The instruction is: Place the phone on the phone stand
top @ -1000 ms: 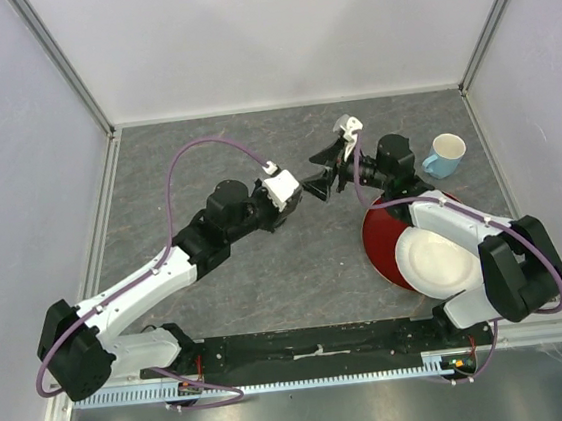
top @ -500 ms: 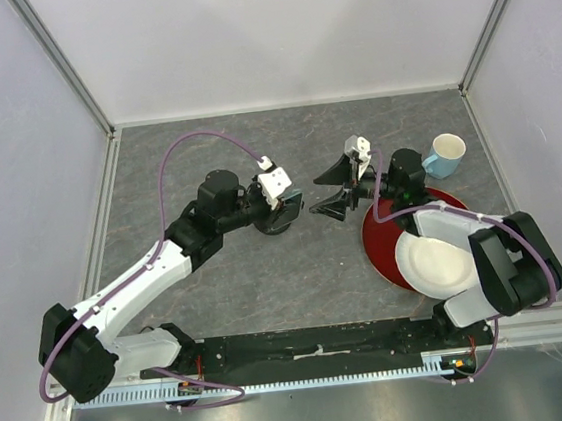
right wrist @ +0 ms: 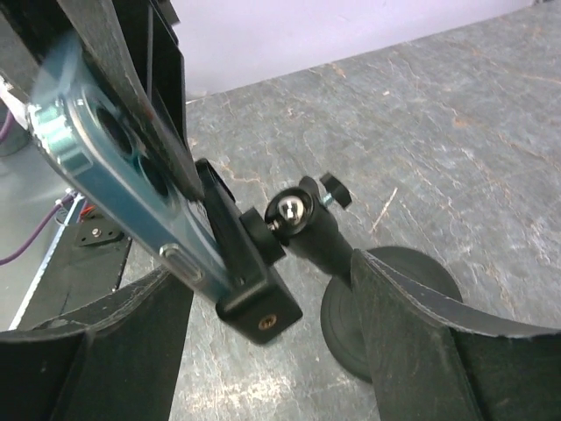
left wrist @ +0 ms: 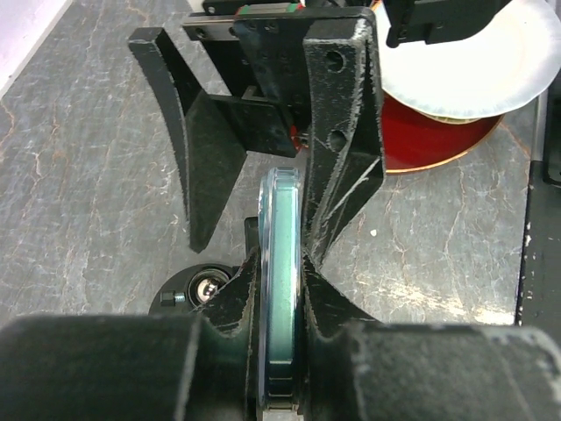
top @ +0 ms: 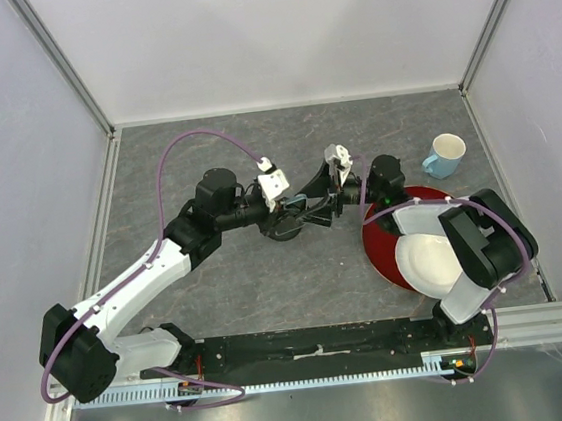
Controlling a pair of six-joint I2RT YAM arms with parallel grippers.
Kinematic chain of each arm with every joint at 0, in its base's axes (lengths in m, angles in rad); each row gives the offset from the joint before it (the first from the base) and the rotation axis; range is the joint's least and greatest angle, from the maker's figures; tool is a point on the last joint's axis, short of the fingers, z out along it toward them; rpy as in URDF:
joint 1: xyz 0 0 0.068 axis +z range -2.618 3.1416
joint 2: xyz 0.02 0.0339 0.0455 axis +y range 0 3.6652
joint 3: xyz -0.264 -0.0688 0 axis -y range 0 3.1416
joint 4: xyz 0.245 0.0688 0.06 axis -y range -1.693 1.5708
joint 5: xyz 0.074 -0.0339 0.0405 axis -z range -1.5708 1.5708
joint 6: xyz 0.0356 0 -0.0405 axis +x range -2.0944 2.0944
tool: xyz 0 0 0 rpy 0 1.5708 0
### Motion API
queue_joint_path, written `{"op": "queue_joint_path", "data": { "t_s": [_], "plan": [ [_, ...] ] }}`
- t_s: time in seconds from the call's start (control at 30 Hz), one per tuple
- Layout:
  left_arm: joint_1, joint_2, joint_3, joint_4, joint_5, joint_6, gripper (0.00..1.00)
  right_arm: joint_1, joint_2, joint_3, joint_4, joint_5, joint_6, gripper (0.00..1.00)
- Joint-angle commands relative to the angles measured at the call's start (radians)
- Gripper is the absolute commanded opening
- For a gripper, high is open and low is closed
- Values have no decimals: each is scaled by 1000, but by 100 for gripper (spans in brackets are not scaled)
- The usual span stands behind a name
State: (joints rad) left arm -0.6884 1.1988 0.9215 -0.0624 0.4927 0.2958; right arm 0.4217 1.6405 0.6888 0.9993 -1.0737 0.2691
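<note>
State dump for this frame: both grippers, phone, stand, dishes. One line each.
phone: tilted, lower end against the cradle; whether it is seated cannot be told
phone stand: upright on its base
left gripper: shut on the phone
right gripper: open, fingers either side of the phone stand
mug: upright
white plate: resting on the red plate
red plate: flat on the table

Laboratory test cell: plain white panels in aluminium framing enclose, on three sides, a grey stone-patterned table.
</note>
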Motion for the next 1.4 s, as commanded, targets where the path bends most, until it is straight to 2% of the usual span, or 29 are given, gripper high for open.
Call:
{"op": "queue_joint_path", "data": {
  "t_s": [0.0,0.23,0.37,0.4,0.47,0.53,0.57,0.67,0.7,0.87,0.93,1.0,1.17,1.2,1.23,1.3,1.37],
  "plan": [
    [0,-18,62,70,90,-35,2,23,30,52,139,-54,53,73],
    [26,-15,54,122,80,-85,2,45,56,75,150,-92,79,48],
    [36,-8,36,203,-78,-165,2,61,54,104,81,-72,50,30],
    [35,-7,27,213,-104,-175,2,65,55,115,72,-69,48,17],
    [35,-4,20,226,-181,-182,2,87,50,118,82,-42,62,0],
    [35,-1,17,228,-259,-204,2,110,27,107,105,39,68,0],
    [35,7,16,228,-345,-208,2,118,13,94,123,88,74,0],
    [36,22,11,223,-486,-242,2,149,-62,37,119,349,59,0],
    [35,33,10,220,-490,-253,2,160,-85,-6,131,527,58,0],
    [35,61,5,234,-517,-287,2,285,-165,-193,364,1005,62,0],
    [35,76,11,228,-514,-320,2,344,-162,-206,407,1104,45,0],
    [35,87,22,213,-500,-330,2,392,-140,-195,423,1135,24,0],
    [36,82,19,205,-422,-305,2,416,-122,-167,407,1089,12,1],
    [36,74,17,205,-399,-302,2,411,-137,-182,395,1092,6,22],
    [35,73,14,204,-388,-299,2,405,-155,-193,384,1104,2,35],
    [35,65,16,203,-365,-297,2,379,-241,-244,362,1118,-24,56],
    [35,64,16,202,-359,-297,2,342,-347,-285,338,1140,-47,64]
  ]
}}
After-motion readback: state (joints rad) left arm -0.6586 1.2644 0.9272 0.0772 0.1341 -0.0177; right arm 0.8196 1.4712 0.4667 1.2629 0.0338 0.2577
